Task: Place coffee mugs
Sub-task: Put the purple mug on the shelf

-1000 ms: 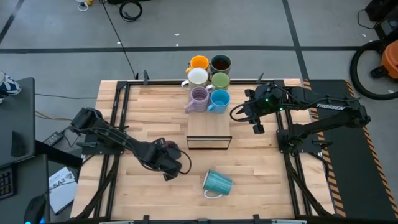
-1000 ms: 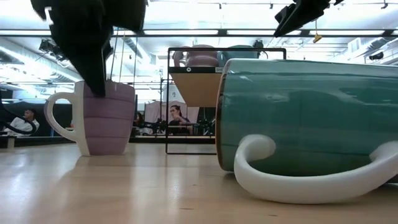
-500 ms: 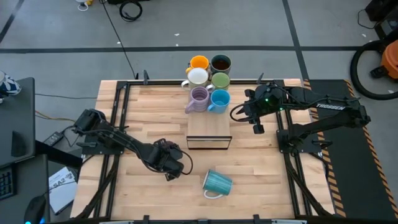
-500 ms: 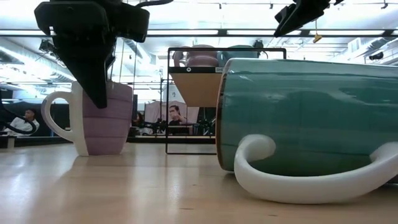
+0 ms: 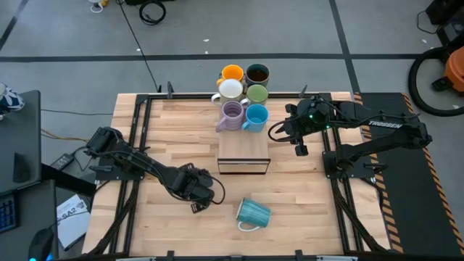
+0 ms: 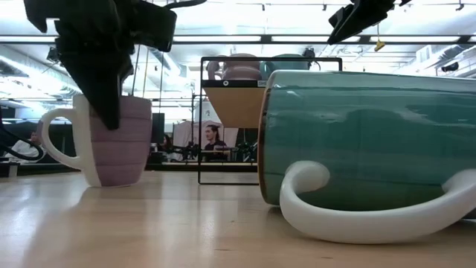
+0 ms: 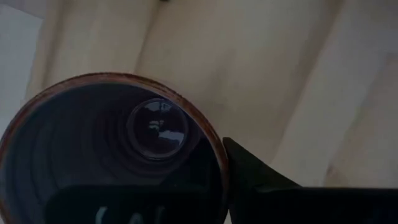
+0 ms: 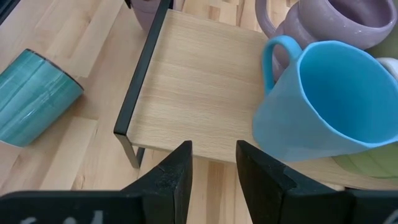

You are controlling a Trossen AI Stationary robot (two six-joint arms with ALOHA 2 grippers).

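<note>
Left gripper point(image 5: 194, 190) is clamped on the wall of the lilac mug point(image 6: 115, 140), one finger point(image 7: 249, 171) outside the rim, the other apparently inside. Mug stands upright on the table point(image 5: 174, 130), front-left of the shelf point(image 5: 243, 154). Looks like the grasp step; lift is next.

To do it well: raise straight up so the base clears the wood before any sideways travel, and keep the wrist level, since a one-wall pinch lets the mug swing toward its handle side.

Closest hazard: ribbed teal mug point(image 5: 253, 214) on its side, just right of the gripper, handle down. It can roll if clipped, so don't sweep low across it.

Then the shelf, top bare at the front, black frame standing proud: clear that edge on approach.

On the shelf's rear part, six mugs point(image 5: 243, 93) packed tight, so little room there.

Right gripper point(image 5: 298, 147) hovers beside the shelf, fingers parted, holding nothing; it crowds the shelf's right side.
</note>
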